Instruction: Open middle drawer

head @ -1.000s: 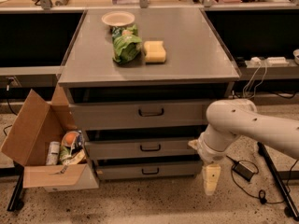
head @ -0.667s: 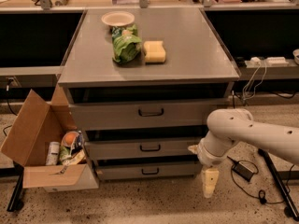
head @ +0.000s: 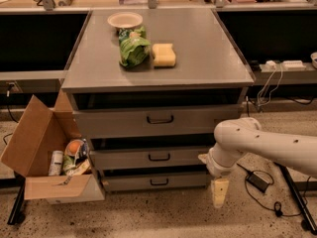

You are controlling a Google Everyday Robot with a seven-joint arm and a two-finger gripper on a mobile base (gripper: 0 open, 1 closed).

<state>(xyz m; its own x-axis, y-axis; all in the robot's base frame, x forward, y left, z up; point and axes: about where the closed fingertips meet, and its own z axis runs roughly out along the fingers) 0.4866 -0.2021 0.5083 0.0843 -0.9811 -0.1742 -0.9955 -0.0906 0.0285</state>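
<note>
The grey cabinet has three drawers. The middle drawer [head: 148, 158] has a medium-height front and a small black bar handle [head: 159, 157]; it sits closed between the tall top drawer [head: 153, 120] and the thin bottom drawer [head: 156, 182]. My gripper [head: 219, 193] hangs pointing down at the end of the white arm [head: 257, 140]. It is just off the cabinet's right front corner, close to the floor, below and to the right of the middle drawer's handle. It touches no drawer.
On the cabinet top [head: 208, 48] lie a white bowl [head: 125, 20], a green bag [head: 132, 47] and a yellow sponge [head: 164, 55]. An open cardboard box [head: 37, 148] with items stands left of the cabinet. Cables and a black adapter [head: 257, 182] lie on the floor at right.
The arm has dropped a little and shifted slightly left towards the cabinet. The gripper stays low by the right front corner. The drawers have not moved.
</note>
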